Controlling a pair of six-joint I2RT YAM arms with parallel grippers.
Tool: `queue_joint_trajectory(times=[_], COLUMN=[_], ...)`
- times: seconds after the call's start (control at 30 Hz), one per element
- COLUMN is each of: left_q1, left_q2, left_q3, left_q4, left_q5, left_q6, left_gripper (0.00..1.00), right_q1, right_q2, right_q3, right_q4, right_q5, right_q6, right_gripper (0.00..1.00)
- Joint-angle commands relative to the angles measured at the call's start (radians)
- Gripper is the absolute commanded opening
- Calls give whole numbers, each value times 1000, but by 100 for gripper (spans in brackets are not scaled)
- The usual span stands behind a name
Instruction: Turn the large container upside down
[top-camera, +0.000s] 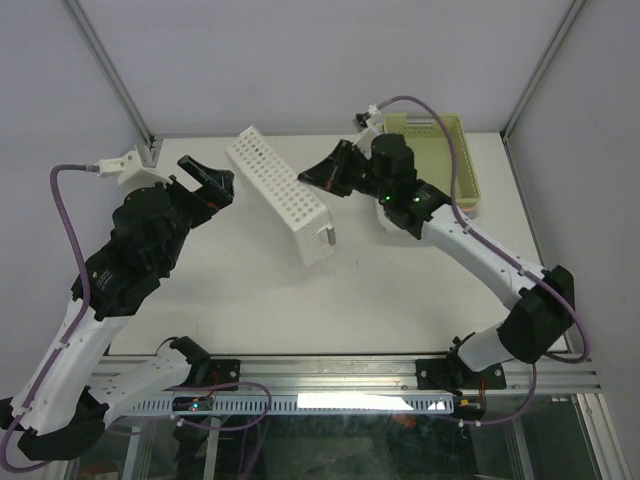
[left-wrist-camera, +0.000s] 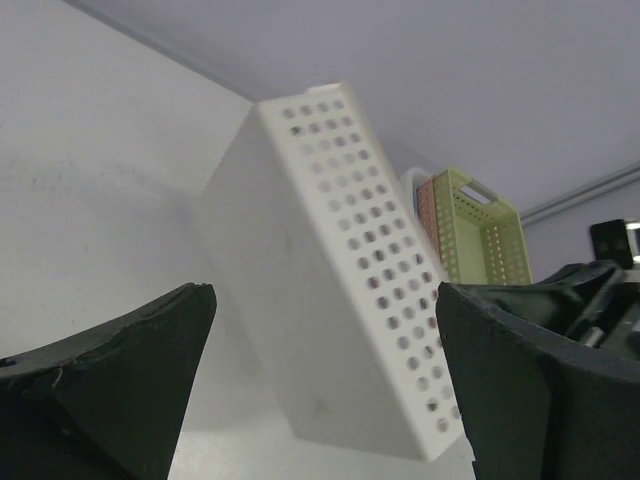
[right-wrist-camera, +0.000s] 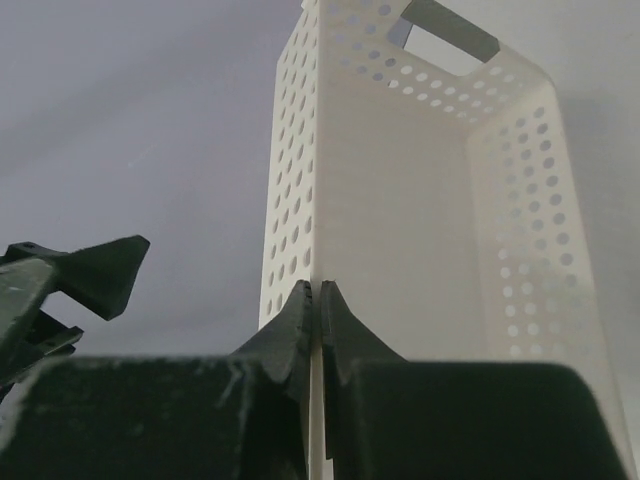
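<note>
large container (top-camera: 280, 195): white, rows of round holes | basket (top-camera: 466, 170), upper right: yellow-green, perforated | left gripper (top-camera: 212, 178), right gripper (top-camera: 308, 178): black | table (top-camera: 400, 295): white | cables (top-camera: 70, 232): purple

**Top external view.** The table (top-camera: 250, 300) is looked down on from above and behind the arm bases, which lie along the lower edge of the frame. The whole workspace is taken in from afar.

**Left wrist view.** The scene is taken low and close, facing across the table between the fingers of the left gripper (left-wrist-camera: 325, 295) in the lower corners. The white container (left-wrist-camera: 330, 300) is centred, and the green basket (left-wrist-camera: 480, 230) lies right of it.

**Right wrist view.** This is the nearest view, directed into the container's open inside past the right gripper (right-wrist-camera: 320, 300) at bottom centre.

The container is shared by all three views; the basket is shared by the top and left wrist views.
</note>
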Motion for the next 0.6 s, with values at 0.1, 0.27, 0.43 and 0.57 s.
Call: queue_joint_trajectory(times=[0.1, 0.27, 0.43, 0.57], left_q1=[0, 0, 0, 0], left_q2=[6, 23, 48, 56], left_q3=[59, 58, 25, -15], left_q4=[-20, -21, -19, 20], left_q5=[-62, -45, -22, 30], left_q6=[44, 66, 77, 107], left_gripper=[99, 99, 99, 99], right_q1=[144, 139, 115, 70], right_q2=[184, 260, 237, 189], right_q3=[-47, -141, -270, -399], right_q4=[391, 558, 556, 549], right_q5=[-34, -59, 2, 50], right_q6=[317, 453, 482, 498], right_gripper=[0, 0, 0, 0])
